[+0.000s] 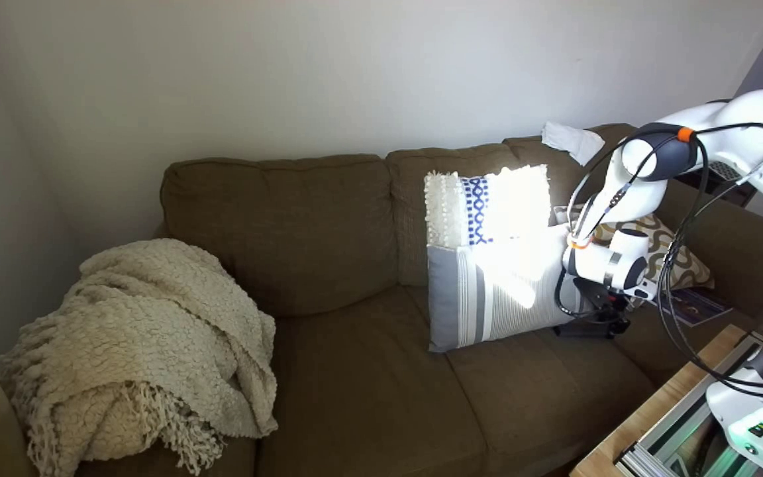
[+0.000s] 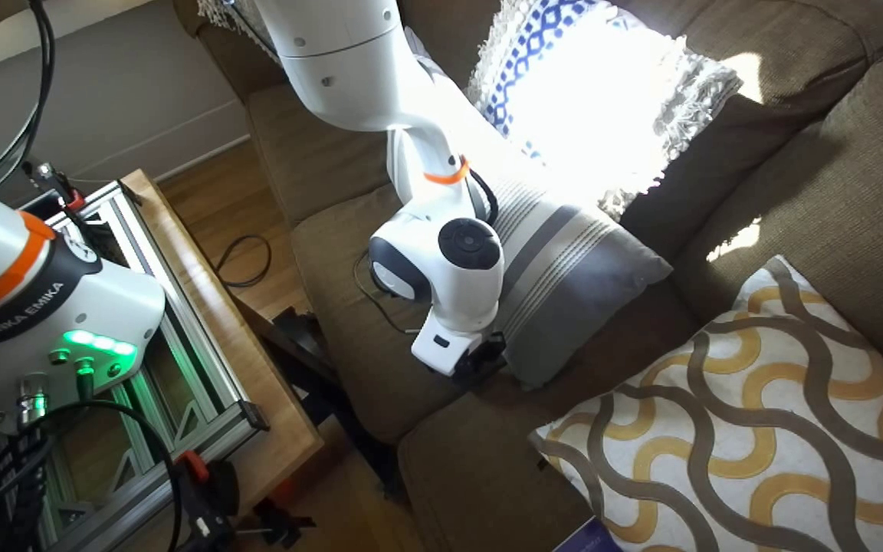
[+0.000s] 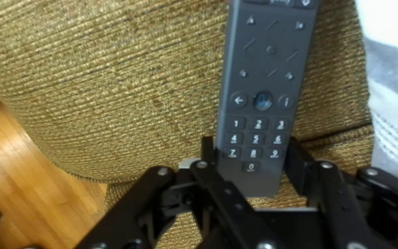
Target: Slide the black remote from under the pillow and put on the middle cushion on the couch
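Observation:
The black remote lies lengthwise in the wrist view, its number keys toward my gripper. The fingers press on both long sides of its lower end. In both exterior views, my gripper is low over the couch, near a seam, beside the grey-white striped pillow. The remote is over the middle cushion, uncovered by the pillow; its far end leaves the wrist view. I cannot tell whether it touches the fabric. It is not clearly distinguishable in the exterior views.
A fringed blue-white pillow leans behind the striped one. A wavy-patterned pillow and a dark book-like slab lie on the end seat. A cream blanket covers the far end. The robot's wooden table stands in front.

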Available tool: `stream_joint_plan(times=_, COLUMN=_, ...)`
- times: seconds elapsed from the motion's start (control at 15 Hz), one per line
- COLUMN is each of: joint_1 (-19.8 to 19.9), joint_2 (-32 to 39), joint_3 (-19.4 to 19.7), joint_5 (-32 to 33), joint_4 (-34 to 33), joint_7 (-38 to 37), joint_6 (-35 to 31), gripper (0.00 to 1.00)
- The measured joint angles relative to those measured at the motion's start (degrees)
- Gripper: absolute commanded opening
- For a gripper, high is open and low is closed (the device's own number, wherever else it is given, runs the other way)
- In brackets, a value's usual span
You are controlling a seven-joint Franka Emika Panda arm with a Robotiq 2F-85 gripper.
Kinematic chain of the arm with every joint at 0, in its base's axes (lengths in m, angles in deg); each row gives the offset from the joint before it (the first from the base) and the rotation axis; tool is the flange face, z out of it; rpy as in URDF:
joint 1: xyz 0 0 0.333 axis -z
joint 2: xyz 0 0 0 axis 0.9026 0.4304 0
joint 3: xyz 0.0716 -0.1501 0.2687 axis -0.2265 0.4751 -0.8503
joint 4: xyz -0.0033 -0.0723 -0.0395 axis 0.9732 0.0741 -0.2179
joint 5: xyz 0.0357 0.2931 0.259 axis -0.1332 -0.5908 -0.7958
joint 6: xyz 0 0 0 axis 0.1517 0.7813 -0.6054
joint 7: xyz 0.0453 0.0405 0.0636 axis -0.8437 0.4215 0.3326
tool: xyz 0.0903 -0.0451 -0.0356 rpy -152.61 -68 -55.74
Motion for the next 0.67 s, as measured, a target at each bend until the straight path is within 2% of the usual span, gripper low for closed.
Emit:
stream_joint_plan(times=0.07, joint_1=0.01, joint_2=0.0, joint_3=0.01, joint_5=0.0, joint_4=-0.01, joint_7=0.0, joint_6=0.0, gripper=0.52)
stream_joint_plan(times=0.13, joint_1=0.01, joint_2=0.0, joint_3=0.01, joint_5=0.0, joint_4=-0.01, joint_7=0.0, joint_6=0.0, gripper=0.27)
stream_joint_plan(times=0.4, joint_1=-0.35, joint_2=0.01, joint_3=-0.17, joint_5=0.0, joint_4=0.03, joint_7=0.85, joint_6=-2.57, gripper=0.27)
stream_joint_plan(times=0.67, joint_1=-0.5, joint_2=-0.06, joint_3=-1.8, joint_5=0.0, joint_4=0.06, joint_7=6.68, joint_6=-7.4, gripper=0.27)
